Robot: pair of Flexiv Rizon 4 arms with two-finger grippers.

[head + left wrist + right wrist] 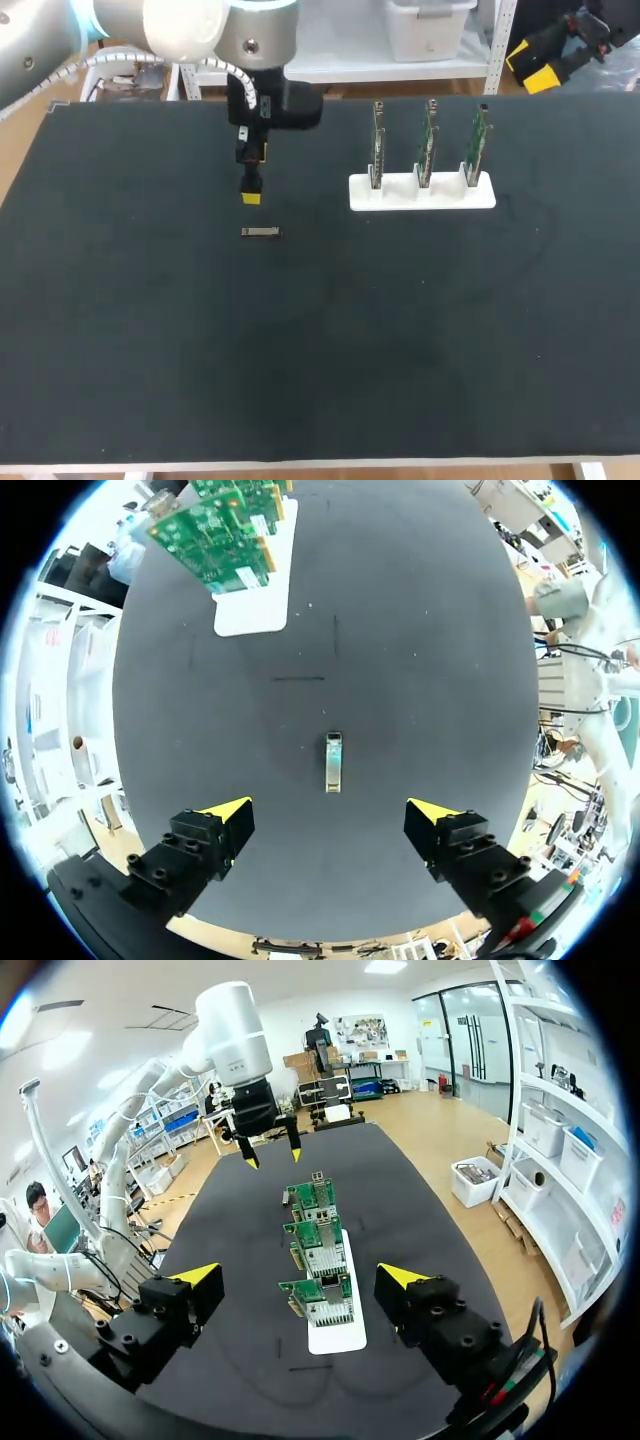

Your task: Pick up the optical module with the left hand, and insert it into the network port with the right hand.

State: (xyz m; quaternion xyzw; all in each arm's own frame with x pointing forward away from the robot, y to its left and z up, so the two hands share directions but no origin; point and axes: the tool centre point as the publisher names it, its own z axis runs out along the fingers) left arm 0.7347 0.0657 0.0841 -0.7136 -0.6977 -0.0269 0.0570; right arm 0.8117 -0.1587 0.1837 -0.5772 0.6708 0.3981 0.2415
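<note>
The optical module, a small silver bar, lies flat on the black table. My left gripper hangs just behind it, above the table, with nothing in it. In the left wrist view the module lies a little ahead of the open left gripper, centred between its fingers and untouched. A white stand holds three upright green network boards at the back right. My right gripper is off the table's far right corner. In its own view the right gripper is open and faces the boards end-on.
The white stand with its boards is the only other thing on the table. My left arm's gripper shows beyond the boards in the right wrist view.
</note>
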